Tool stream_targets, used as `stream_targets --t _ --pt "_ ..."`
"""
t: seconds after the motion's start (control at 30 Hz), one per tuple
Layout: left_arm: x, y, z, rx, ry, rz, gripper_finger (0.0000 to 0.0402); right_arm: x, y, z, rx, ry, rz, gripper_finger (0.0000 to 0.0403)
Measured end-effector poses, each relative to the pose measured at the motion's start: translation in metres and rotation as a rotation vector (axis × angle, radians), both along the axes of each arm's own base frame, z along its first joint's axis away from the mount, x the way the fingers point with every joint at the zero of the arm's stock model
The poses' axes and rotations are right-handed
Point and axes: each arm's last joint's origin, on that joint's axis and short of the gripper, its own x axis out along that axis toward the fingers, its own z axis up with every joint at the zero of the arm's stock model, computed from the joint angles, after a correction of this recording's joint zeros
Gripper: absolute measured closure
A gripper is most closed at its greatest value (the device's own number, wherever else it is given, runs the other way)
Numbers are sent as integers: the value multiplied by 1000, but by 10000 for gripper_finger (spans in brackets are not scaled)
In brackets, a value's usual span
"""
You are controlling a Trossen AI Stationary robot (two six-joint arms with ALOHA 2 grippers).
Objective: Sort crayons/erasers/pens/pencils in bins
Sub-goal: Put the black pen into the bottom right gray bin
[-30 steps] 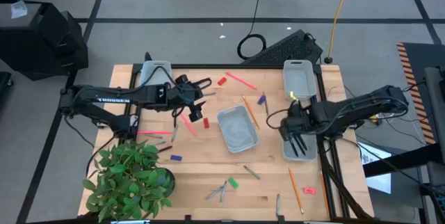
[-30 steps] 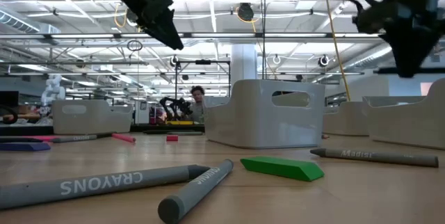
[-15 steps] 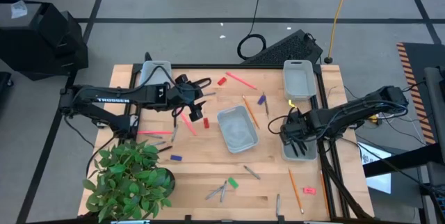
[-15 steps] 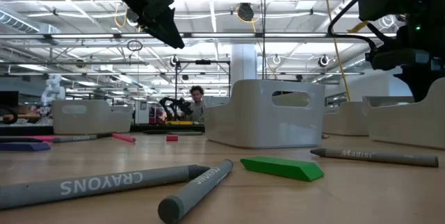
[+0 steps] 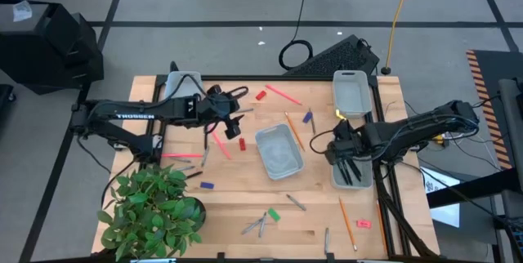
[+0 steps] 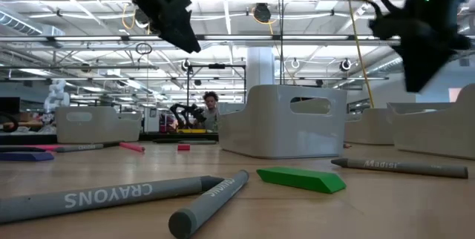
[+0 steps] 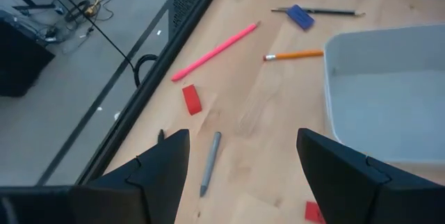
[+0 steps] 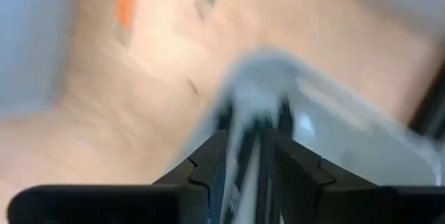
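Observation:
My left gripper (image 5: 236,124) (image 7: 243,138) hangs open above the table, left of the centre bin (image 5: 279,150). Below it lie a red eraser (image 7: 191,99), a grey crayon (image 7: 208,162), a pink pencil (image 7: 215,50) and an orange pencil (image 7: 293,56). My right gripper (image 5: 341,146) (image 8: 247,140) hovers over the right bin (image 5: 353,173), which holds black pens (image 5: 350,170). Its fingers stand a narrow gap apart with nothing between them. The right wrist view is blurred.
Two more bins stand at the far left (image 5: 181,88) and the far right (image 5: 351,91). A potted plant (image 5: 151,210) fills the near left corner. Crayons (image 6: 111,194), a green eraser (image 6: 300,179), pencils (image 5: 347,222) and a blue eraser (image 5: 207,185) lie scattered near the front.
My right gripper dipped down toward the right bin, then rose again, ending slightly toward the table's left. My left gripper has stayed open over the same spot.

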Motion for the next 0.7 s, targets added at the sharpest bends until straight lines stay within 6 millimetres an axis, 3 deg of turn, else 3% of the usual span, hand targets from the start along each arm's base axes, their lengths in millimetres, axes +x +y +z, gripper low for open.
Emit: stream_targets --t 0.23,0.47,0.7 --pt "13 35 -16 -55 -38 43 131 27 -7 24 -195 -50 185 318" --pt "25 64 -43 -110 -22 63 131 60 -11 29 -269 -212 399 319" --pt "34 93 -61 -147 -76 59 131 75 -20 39 -376 -301 522 298"
